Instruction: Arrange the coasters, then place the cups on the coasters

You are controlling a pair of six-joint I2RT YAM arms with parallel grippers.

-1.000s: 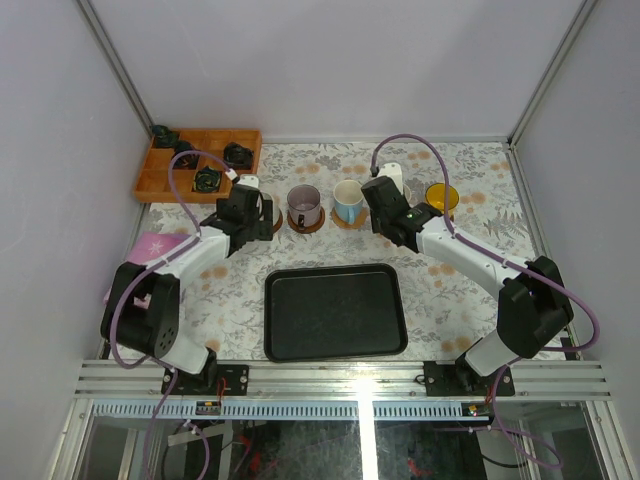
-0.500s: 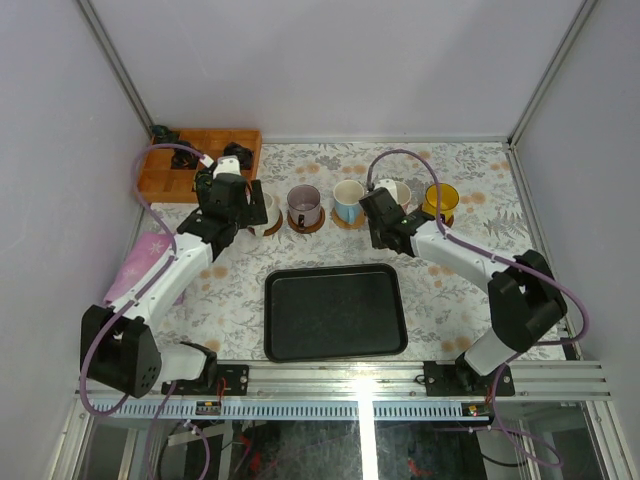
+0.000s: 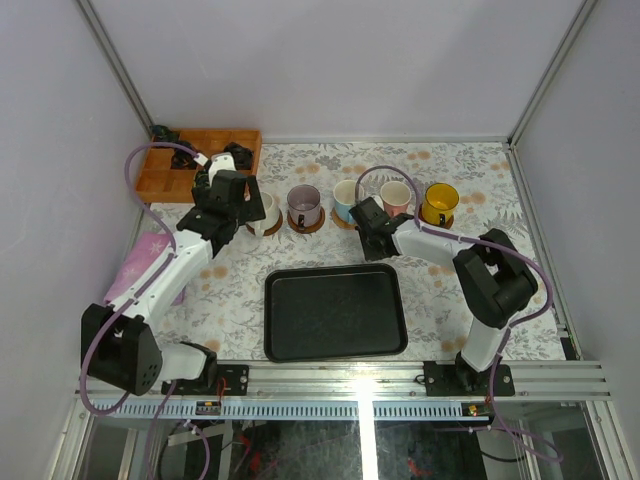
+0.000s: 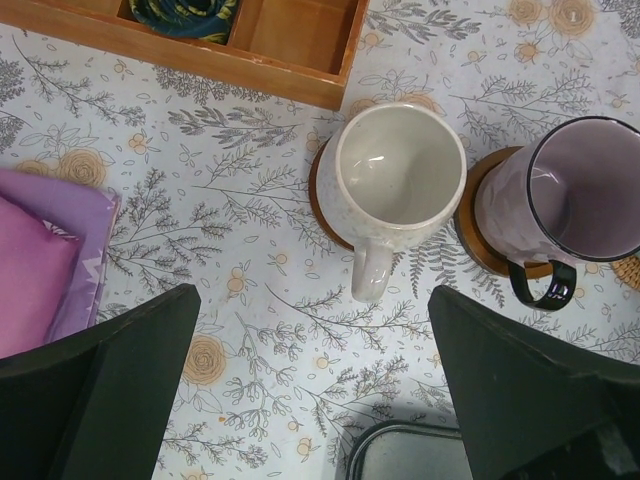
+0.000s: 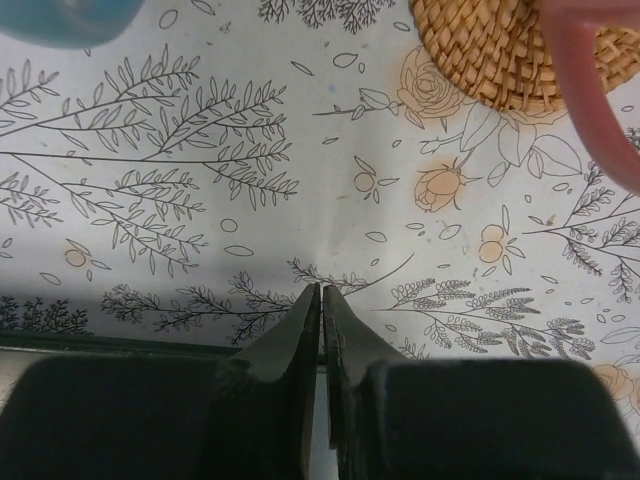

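Five cups stand in a row, each on its own coaster: cream-white (image 3: 262,210), mauve (image 3: 304,205), light blue (image 3: 346,198), pink (image 3: 394,196) and yellow (image 3: 440,203). My left gripper (image 3: 243,216) hovers open just near of the cream-white cup (image 4: 400,175) and holds nothing; that cup's coaster (image 4: 325,205) shows under it, the mauve cup (image 4: 575,195) to its right. My right gripper (image 5: 321,290) is shut and empty above the cloth, near of the gap between the light blue cup (image 5: 70,20) and the pink cup (image 5: 590,80), whose coaster (image 5: 480,50) looks woven.
A black tray (image 3: 335,312) lies in front of the row; its rim shows in the left wrist view (image 4: 420,455). A compartmented wooden box (image 3: 170,170) with dark objects sits at the back left. A pink-purple cloth (image 3: 150,255) lies at the left.
My right gripper has drawn back from the pink cup toward the left and shut, leaving the cup on its coaster. My left arm rose beside the cream-white cup, its gripper opening wider.
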